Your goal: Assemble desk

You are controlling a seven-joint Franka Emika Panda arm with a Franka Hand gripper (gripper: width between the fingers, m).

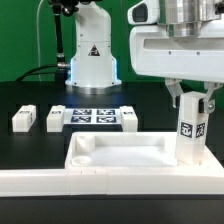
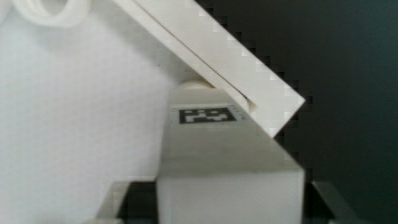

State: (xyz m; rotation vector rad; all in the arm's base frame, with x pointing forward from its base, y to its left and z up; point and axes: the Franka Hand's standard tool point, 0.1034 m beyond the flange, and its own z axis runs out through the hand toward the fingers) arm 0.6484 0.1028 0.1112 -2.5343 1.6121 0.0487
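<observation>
A: Nearest the exterior camera?
B: Long white rail (image 1: pixel 110 184), lying across the front of the black table (image 1: pixel 30 145), from one edge of the picture to the other.
A: Just behind that?
B: Desk top (image 1: pixel 115 152), flat, rim up, close behind the rail. Touching or not, cannot tell.
A: And the gripper?
B: Gripper (image 1: pixel 192 108) over the desk top's end on the exterior view's right, pinching a leg (image 1: pixel 190 132) between both fingers. Leg upright, black-and-white tag facing the camera, foot down at the rim of that end. Seated in a corner socket or only standing against the rim? Cannot tell.
A: Anything more from the wrist view?
B: Leg (image 2: pixel 214 165) filling the whole gap between the dark fingers (image 2: pixel 103 208), tag on its face, the slanted white rim of the desk top (image 2: pixel 71 110) just beside it.
A: Farther back?
B: Outer loose leg (image 1: pixel 24 120) and inner loose leg (image 1: pixel 54 120) on the exterior view's left, lying apart from each other and well apart from the held one. Marker board (image 1: pixel 92 117) flat beside the inner one, toward the middle. Third loose leg (image 1: pixel 128 118) just past the board on the exterior view's right.
A: Farthest?
B: Robot base (image 1: pixel 92 60), white, triangular mark on the front, blue glow at the foot, standing behind the marker board
</observation>
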